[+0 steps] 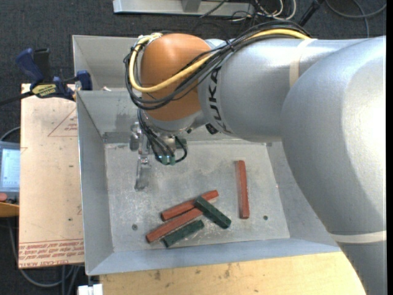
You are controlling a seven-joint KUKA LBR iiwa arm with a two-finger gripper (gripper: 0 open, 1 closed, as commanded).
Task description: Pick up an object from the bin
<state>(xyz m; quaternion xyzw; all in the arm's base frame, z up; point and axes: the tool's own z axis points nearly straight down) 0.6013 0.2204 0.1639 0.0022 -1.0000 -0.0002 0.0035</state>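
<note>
Bin (pixel 92 165), three red sticks (pixel 243 189), maybe two green sticks (pixel 213 212)

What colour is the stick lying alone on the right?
The lone stick is reddish-brown, seen in the camera view.

Grey metal bin (pixel 92 177), red and green sticks (pixel 184 220) clustered near front, lone red stick (pixel 242 189) apart

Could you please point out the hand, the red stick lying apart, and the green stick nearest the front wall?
hand (pixel 142 186): camera view, its lower end.
lone red stick (pixel 243 189): camera view, its middle.
front green stick (pixel 183 233): camera view, its middle.
</note>
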